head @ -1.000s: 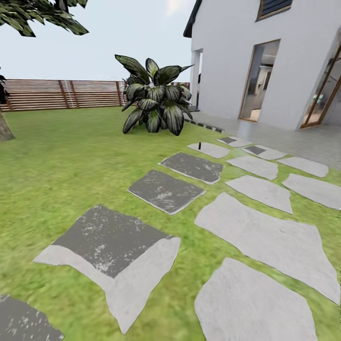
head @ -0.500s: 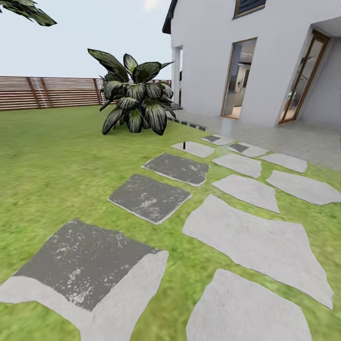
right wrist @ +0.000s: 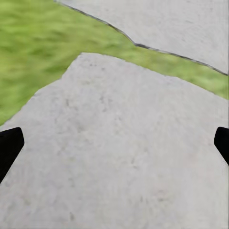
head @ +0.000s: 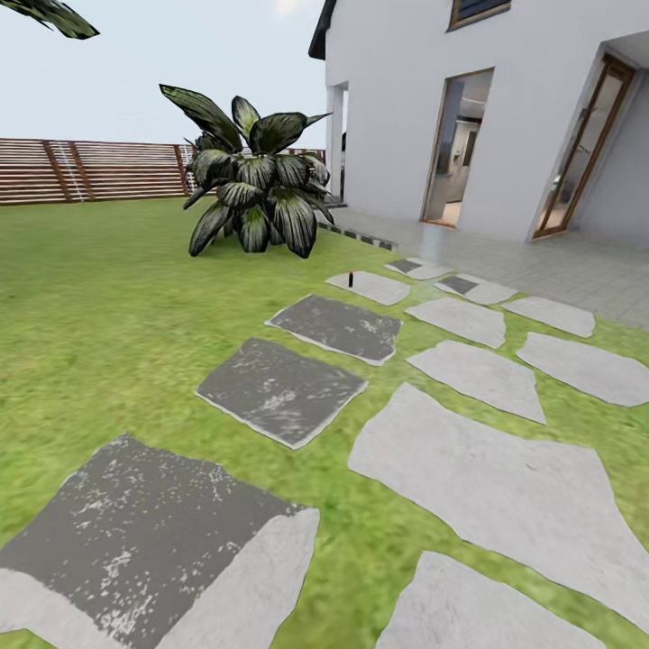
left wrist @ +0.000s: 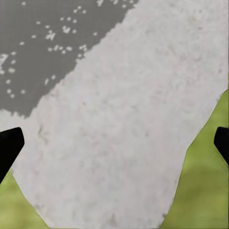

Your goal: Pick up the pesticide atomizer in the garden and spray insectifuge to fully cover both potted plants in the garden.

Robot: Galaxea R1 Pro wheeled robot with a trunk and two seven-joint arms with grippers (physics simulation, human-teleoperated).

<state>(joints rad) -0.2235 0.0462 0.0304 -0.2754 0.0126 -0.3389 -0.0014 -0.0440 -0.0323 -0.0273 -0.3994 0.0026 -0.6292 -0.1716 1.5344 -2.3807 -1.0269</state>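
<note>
Nothing of the task is done yet: the left tool (left wrist: pixel 114 143) and the right tool (right wrist: pixel 114 143) both hang spread wide and empty over pale grey stepping stones (head: pixel 491 487) set in the green lawn (head: pixel 99 297). Far ahead, the small slim black pesticide atomizer with a red tip (head: pixel 351 278) stands upright on a distant stone, well short of the big dark striped-leaf bush (head: pixel 252 194). By this judgement the approach, the pickup and all the spraying remain.

Grey stepping stones (head: pixel 487 487) are crossing a green lawn (head: pixel 99 306) toward a white house (head: pixel 505 108); a slatted fence (head: pixel 81 169) is standing behind a striped-leaf bush (head: pixel 257 189).
</note>
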